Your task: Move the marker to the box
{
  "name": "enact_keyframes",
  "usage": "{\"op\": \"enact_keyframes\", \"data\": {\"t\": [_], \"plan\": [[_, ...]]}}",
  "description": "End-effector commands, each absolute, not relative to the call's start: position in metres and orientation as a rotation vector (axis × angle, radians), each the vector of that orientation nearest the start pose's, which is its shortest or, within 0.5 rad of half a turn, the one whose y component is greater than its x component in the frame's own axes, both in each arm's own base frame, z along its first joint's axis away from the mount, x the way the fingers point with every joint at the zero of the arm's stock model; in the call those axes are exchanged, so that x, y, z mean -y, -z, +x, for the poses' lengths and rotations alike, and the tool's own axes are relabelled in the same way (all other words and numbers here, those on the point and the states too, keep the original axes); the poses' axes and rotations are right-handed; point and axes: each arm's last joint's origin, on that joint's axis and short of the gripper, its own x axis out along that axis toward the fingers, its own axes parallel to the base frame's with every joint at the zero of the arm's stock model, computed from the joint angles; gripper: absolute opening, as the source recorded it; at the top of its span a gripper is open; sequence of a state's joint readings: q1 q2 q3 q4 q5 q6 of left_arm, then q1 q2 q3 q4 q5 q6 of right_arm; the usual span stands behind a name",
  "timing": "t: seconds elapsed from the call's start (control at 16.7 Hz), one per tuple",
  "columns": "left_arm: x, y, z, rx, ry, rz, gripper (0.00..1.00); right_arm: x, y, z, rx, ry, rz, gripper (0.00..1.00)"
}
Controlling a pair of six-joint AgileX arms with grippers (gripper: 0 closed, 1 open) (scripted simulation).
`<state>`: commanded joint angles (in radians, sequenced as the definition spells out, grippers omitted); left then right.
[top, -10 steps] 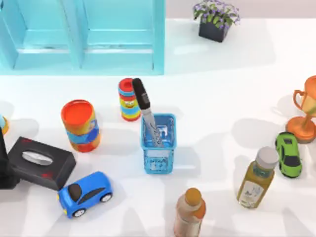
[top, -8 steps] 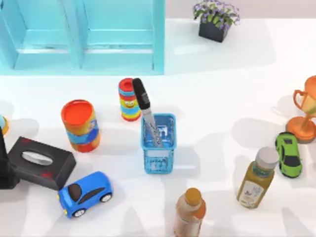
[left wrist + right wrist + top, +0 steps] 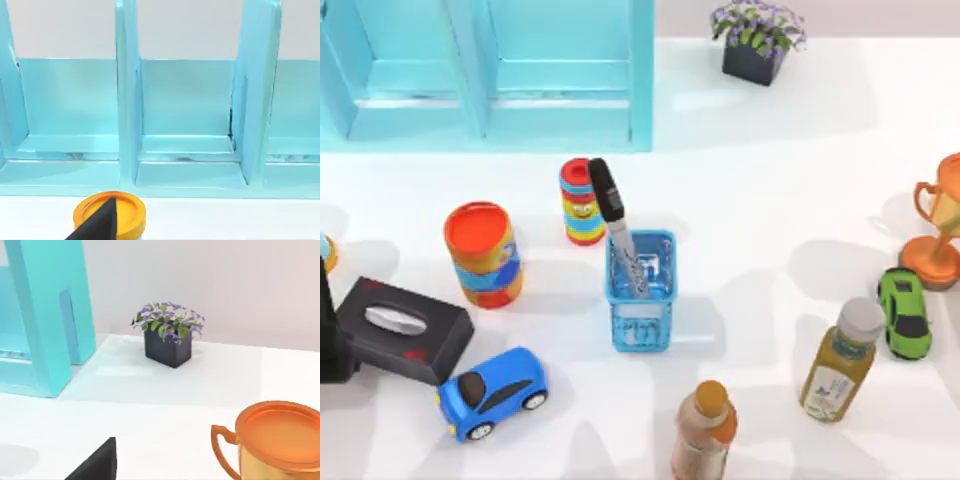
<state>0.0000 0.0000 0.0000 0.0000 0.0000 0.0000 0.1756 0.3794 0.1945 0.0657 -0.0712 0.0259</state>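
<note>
black-capped silver marker [image 3: 617,225], blue mesh box [image 3: 641,292], blue toy car [image 3: 492,392]

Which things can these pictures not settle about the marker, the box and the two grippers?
- Marker: top view, its lower tip is blurred behind the blue box mesh wall, so whether it touches the bottom is unclear.
- Left gripper: left wrist view, cut off by the edge.
- Right gripper: right wrist view, cut off likewise.

top view looking down on the table [image 3: 770,200], both wrist views low, facing the shared turquoise shelf [image 3: 500,75]
</note>
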Motion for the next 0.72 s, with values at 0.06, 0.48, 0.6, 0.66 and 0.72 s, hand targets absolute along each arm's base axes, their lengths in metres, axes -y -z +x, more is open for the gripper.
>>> {"op": "enact_keyframes", "data": {"t": [0.06,0.48,0.6,0.66,0.72], "plan": [[0.001,-0.16,0.106,0.0,0.0,0.0,1.0,-0.031,-0.205,0.137,-0.16,-0.289,0.017,1.0],[0.001,-0.16,0.106,0.0,0.0,0.0,1.0,-0.108,-0.208,0.209,-0.447,-0.611,-0.004,1.0],[0.001,-0.16,0.106,0.0,0.0,0.0,1.0,-0.135,-0.201,0.224,-0.501,-0.696,-0.017,1.0],[0.001,-0.16,0.106,0.0,0.0,0.0,1.0,-0.148,-0.196,0.23,-0.525,-0.735,-0.025,1.0],[0.001,-0.16,0.106,0.0,0.0,0.0,1.0,-0.16,-0.191,0.235,-0.547,-0.769,-0.032,1.0]]}}
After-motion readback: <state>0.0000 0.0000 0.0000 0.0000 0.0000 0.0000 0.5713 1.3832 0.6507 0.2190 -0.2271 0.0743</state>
